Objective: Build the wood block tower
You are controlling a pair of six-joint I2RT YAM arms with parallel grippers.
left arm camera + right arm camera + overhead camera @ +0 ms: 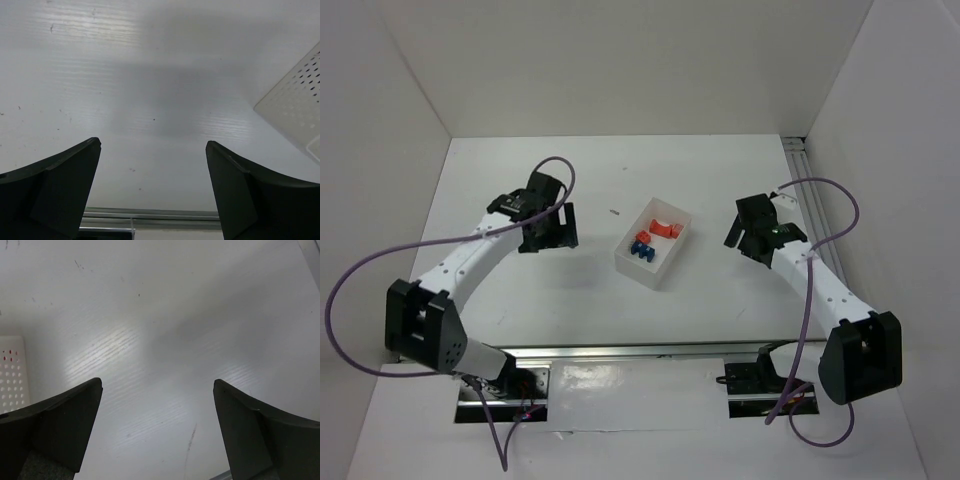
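1. The biggest danger is the white box (638, 272). All the blocks lie inside it, and if I reach in with my jaws spread this wide, a finger could catch the rim or a wall and shove or tip the whole box.
2. My two arms are the next risk. My left gripper (560, 226) and right gripper (744, 231) flank the box on opposite sides, so if both go in together they could collide over it.
3. Crowding comes after that. The red-orange blocks (665, 229) and the notched blue block (643, 253) sit close together, so closing on one could nudge a neighbour or pinch two at once.
4. The smallest risk is slippage. Each block is smaller than my jaws, so an off-centre grip could let it twist or slip out.
5. My left jaws stand wide open and empty over the bare table (570, 300). The box is well off to the outside of the finger on the right of that wrist view, and only its perforated corner shows. The blocks are hidden from that view.
6. My right jaws are also spread wide and hold nothing. The box lies beyond the finger on the left of that wrist view, and red shows through the holes in its wall.
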